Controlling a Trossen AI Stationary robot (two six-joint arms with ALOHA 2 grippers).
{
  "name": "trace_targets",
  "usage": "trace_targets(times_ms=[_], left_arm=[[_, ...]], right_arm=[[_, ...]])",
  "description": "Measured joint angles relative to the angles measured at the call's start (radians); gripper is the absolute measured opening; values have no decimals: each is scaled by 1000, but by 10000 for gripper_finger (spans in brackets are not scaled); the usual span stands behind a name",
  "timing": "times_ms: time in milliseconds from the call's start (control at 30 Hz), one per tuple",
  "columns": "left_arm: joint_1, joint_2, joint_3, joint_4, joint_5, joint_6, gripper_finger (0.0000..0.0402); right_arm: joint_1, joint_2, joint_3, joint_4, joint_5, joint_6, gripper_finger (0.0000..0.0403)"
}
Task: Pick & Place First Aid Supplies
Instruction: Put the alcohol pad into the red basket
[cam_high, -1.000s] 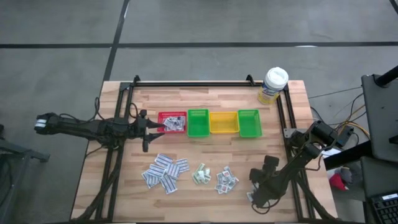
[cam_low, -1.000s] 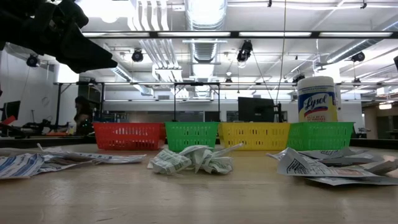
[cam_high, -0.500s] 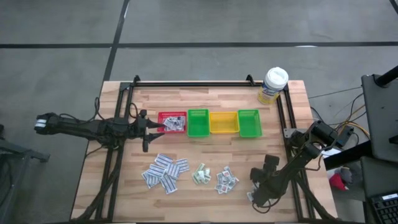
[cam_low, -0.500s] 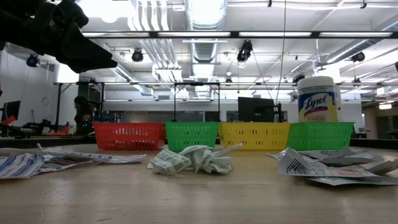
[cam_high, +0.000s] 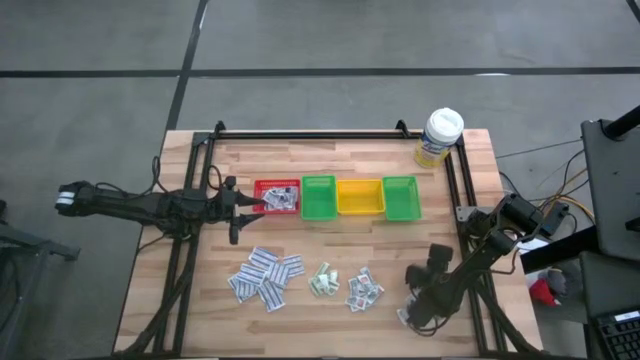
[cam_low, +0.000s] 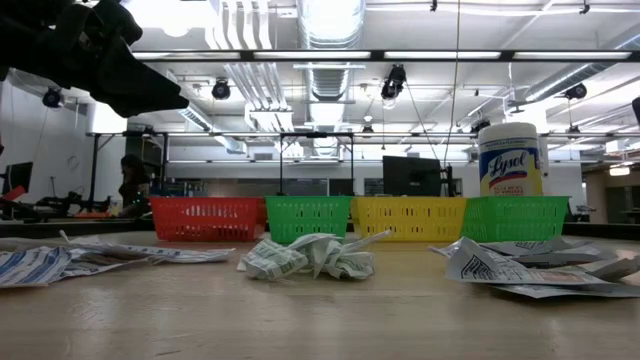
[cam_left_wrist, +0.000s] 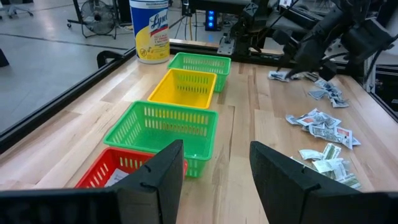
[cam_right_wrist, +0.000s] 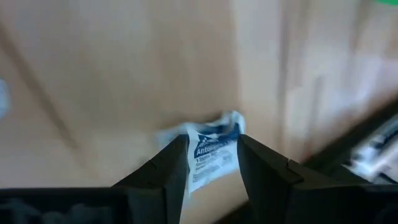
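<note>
The first aid supplies are small white printed packets. They lie in four loose piles (cam_high: 265, 278) (cam_high: 323, 280) (cam_high: 364, 290) on the wooden table, and some lie in the red bin (cam_high: 277, 196). One white packet with blue print (cam_right_wrist: 208, 155) is held in my right gripper near the right near corner. My right gripper (cam_right_wrist: 211, 142) points steeply down and has a finger on either side of that packet. My left gripper (cam_left_wrist: 214, 162) is open, level and holds nothing, just left of the red bin. My right gripper holds the blue-printed packet between its fingers and moves with it.
A row of bins stands at the table's middle: red, green (cam_high: 318, 198), yellow (cam_high: 360, 197), green (cam_high: 400, 198). A white-capped bottle with a yellow label (cam_high: 440, 137) stands at the far right corner. Black rails (cam_high: 462, 190) run along the table's sides.
My right gripper has tipped a little with the packet near the table's right near corner while staying almost in place. The piles and the bins lie as before.
</note>
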Motion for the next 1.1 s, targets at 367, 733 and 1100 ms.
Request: trace_targets(times_ms=[367, 733, 1100], left_arm=[[0, 0, 0, -2, 0, 0, 179], [0, 0, 0, -8, 0, 3, 179], [0, 0, 0, -6, 0, 4, 179]], right_arm=[[1, -7, -1, -144, 69, 56, 137], [74, -11, -1, -137, 94, 162, 137], [91, -15, -32, -100, 92, 170, 137]])
